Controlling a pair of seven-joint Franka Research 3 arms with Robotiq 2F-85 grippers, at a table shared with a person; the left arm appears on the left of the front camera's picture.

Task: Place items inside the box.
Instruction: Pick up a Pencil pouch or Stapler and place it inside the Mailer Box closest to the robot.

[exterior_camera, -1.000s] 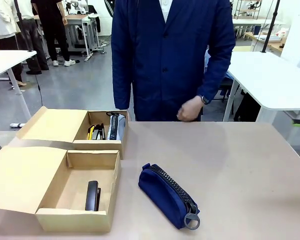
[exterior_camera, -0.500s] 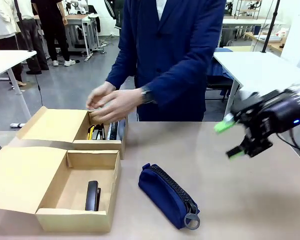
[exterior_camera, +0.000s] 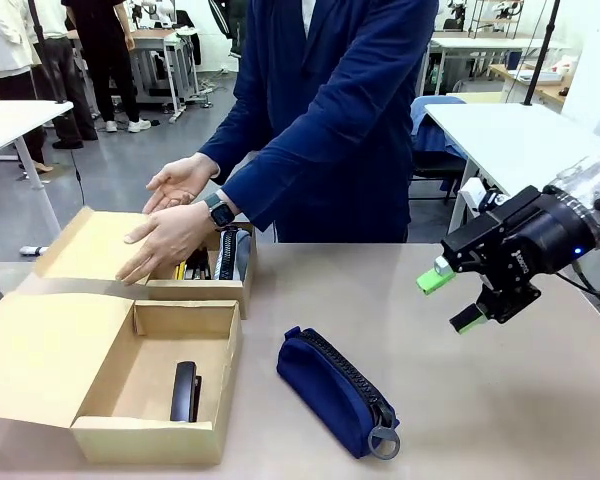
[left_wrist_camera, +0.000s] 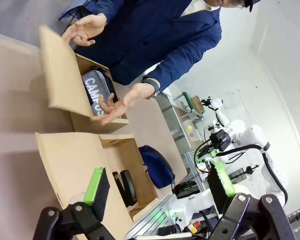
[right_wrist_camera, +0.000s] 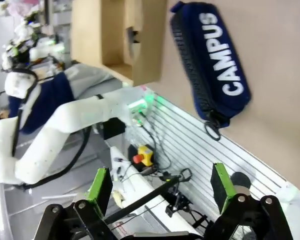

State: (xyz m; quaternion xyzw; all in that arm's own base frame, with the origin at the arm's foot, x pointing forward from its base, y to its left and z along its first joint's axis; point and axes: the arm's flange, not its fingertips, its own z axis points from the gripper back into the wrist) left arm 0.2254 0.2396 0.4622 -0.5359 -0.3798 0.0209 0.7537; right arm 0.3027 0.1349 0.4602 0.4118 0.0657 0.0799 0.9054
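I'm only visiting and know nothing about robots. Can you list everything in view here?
Table: one, beige, beneath everything.
Far box: one, brown cardboard, table's left, open.
Near box: one, brown cardboard, in front of it, open.
Grey pencil case: one, grey, inside far box.
Utility knife: one, yellow-black, inside far box.
Stapler: one, black, inside near box.
Navy pencil case: one, navy, table's middle, outside the boxes.
Person's hands: two, navy-sleeved, one over the far box, one beyond its flap.
Right arm: one, white and black, above the table's right side, jaws open.
Left arm: one, black with green pads, facing the boxes, jaws open.
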